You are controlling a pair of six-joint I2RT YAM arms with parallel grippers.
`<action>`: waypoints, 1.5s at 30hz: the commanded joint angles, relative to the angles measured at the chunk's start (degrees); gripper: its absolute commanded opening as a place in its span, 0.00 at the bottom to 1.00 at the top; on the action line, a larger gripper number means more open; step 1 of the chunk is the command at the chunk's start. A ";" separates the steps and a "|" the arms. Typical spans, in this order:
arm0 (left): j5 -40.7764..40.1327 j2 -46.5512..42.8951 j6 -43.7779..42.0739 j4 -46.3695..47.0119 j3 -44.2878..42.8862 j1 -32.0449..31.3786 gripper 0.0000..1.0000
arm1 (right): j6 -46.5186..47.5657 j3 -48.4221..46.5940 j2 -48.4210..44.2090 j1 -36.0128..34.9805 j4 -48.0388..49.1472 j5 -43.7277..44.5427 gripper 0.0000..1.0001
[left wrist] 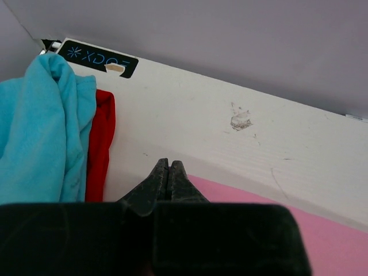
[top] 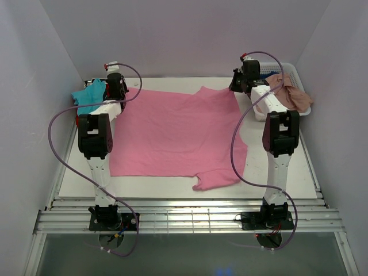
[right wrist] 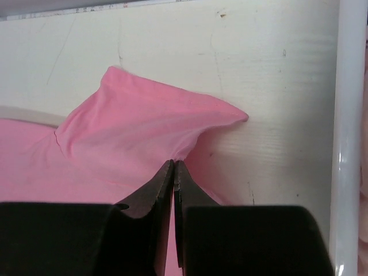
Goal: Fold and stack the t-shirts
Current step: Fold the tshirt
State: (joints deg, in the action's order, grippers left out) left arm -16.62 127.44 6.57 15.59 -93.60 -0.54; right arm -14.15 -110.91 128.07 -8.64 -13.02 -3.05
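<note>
A bright pink t-shirt [top: 172, 132] lies spread flat across the white table. My left gripper [top: 119, 92] is shut at its far left corner. In the left wrist view the jaws [left wrist: 169, 165] are pressed together and the pink cloth [left wrist: 322, 241] runs out from under the right finger. My right gripper [top: 236, 86] is shut on the far right sleeve. The right wrist view shows the cloth [right wrist: 132, 126] puckering into the closed tips [right wrist: 173, 164]. A teal shirt [top: 91, 96] lies at the far left on a red one [left wrist: 100, 144].
A white lattice basket [top: 293, 68] stands at the far right, holding a dusty salmon-pink shirt [top: 290, 96] and a dark blue one [top: 268, 75]. Its white rim [right wrist: 348, 144] is just right of my right gripper. The back wall is close behind both grippers.
</note>
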 commanded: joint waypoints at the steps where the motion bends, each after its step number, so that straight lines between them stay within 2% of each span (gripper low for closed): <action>1: 2.03 -5.61 0.20 1.10 2.98 0.36 0.00 | 0.62 3.41 -3.96 0.12 2.29 -0.47 0.08; 8: 2.12 -10.53 1.87 1.02 13.43 0.36 0.00 | 0.88 8.42 -7.48 -0.41 -0.17 0.23 0.08; 15: -1.66 -17.21 3.10 1.37 23.89 0.27 0.00 | 1.14 18.70 -15.47 -0.76 1.24 1.11 0.08; 29: -4.29 -24.42 3.45 -0.39 30.23 0.27 0.00 | 1.85 30.22 -25.85 -2.87 0.10 4.26 0.08; 45: -10.80 -25.75 7.14 -9.97 32.43 0.27 0.00 | 1.23 36.03 -30.86 -6.82 -4.12 11.22 0.08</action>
State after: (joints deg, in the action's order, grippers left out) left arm -24.56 105.89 11.92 8.38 -61.52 -0.49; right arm -13.06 -75.46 100.53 -15.22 -16.21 5.19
